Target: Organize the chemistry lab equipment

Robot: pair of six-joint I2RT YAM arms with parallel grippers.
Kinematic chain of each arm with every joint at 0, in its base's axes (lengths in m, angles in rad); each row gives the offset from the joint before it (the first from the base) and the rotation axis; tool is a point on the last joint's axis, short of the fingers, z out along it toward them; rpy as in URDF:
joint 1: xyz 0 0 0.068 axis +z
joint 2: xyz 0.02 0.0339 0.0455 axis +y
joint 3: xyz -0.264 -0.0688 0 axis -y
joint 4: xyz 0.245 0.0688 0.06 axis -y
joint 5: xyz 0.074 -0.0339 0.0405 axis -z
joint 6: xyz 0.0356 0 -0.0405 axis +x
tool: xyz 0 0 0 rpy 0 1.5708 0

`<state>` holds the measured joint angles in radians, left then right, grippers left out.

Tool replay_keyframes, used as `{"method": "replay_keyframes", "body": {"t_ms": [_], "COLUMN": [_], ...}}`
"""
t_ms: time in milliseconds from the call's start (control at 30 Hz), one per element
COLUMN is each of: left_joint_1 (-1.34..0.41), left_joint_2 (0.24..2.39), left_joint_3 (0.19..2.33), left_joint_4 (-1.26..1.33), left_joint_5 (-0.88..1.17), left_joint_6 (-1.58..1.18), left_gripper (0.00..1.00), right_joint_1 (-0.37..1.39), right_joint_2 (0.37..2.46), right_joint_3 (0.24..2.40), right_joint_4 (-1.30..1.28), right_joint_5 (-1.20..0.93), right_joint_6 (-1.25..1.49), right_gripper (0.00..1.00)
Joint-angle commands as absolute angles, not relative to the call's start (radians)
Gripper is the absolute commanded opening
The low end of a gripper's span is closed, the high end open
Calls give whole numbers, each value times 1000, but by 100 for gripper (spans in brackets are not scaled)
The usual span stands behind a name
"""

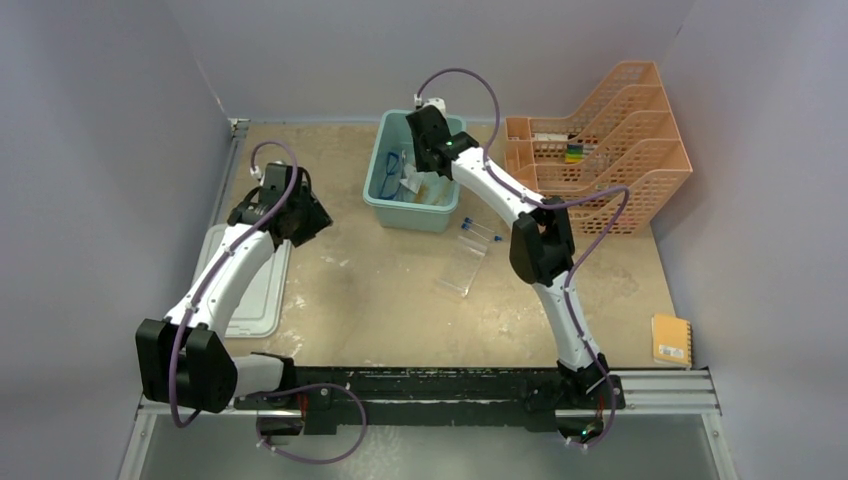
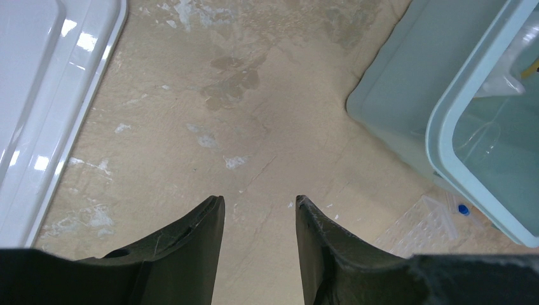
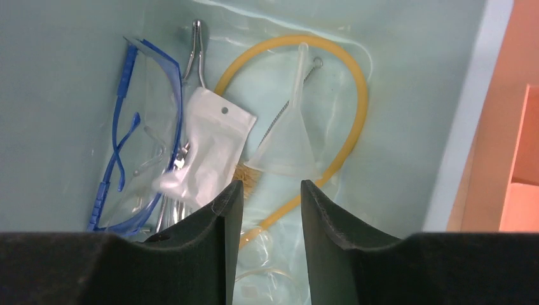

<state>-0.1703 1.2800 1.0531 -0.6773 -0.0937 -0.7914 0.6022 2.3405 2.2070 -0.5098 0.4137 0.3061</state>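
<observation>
My right gripper (image 3: 270, 185) hangs open over the inside of the pale teal bin (image 1: 400, 215), with nothing between its fingers. Below it in the bin lie blue-framed clear goggles (image 3: 136, 127), metal tongs (image 3: 196, 51), a white plastic packet (image 3: 210, 152), a curved amber rubber tube (image 3: 357, 114), a clear funnel (image 3: 289, 149) and a thin brush (image 3: 276, 121). On the table in front of the bin lies the clear rack (image 1: 465, 265) beside blue-capped tubes (image 1: 480, 230). My left gripper (image 2: 259, 202) is open above bare table, left of the bin (image 2: 445, 114).
A white lid (image 1: 255, 290) lies at the left under my left arm. The orange mesh tiered tray (image 1: 600, 150) stands at the back right, close to the bin. A small yellow notebook (image 1: 671, 340) lies at the right front.
</observation>
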Motion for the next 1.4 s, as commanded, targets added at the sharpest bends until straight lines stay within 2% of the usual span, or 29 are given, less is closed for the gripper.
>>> {"method": "replay_keyframes", "body": {"t_ms": [0,200,400,467,633,833,900,1000,1133,1200,1367], "left_joint_1": [-166,-166,-168,-171,-182,-190,-190,-190,-187,-177,-110], "left_joint_2": [1277,1265,1231,1230,1201,1188,1195,1204,1231,1261,1383], "left_joint_3": [1099,1083,1036,1043,1038,1008,1004,1008,1020,1024,1056], "left_joint_4": [-651,-620,-541,-523,-461,-393,-405,-492,-612,-631,-664], "left_joint_5": [-96,-20,72,114,122,116,75,-89,-291,-338,-343], "left_joint_6": [-774,-756,-760,-735,-679,-696,-711,-735,-751,-728,-708], "left_gripper": [47,51,58,65,66,66,66,66,77,79,71], "right_joint_1": [598,599,596,595,585,542,524,508,504,504,503], "right_joint_2": [2286,2118,1850,1765,1584,1434,1403,1379,1363,1357,1340], "right_joint_3": [2264,2172,1887,1788,1563,1366,1296,1215,1130,1097,1042], "right_joint_4": [-476,-461,-421,-432,-508,-607,-608,-586,-549,-535,-503], "right_joint_5": [426,296,297,324,414,420,385,317,260,247,215], "right_joint_6": [268,300,355,384,487,641,677,717,757,777,790], "right_gripper": [42,46,57,58,64,65,66,66,65,65,64]}}
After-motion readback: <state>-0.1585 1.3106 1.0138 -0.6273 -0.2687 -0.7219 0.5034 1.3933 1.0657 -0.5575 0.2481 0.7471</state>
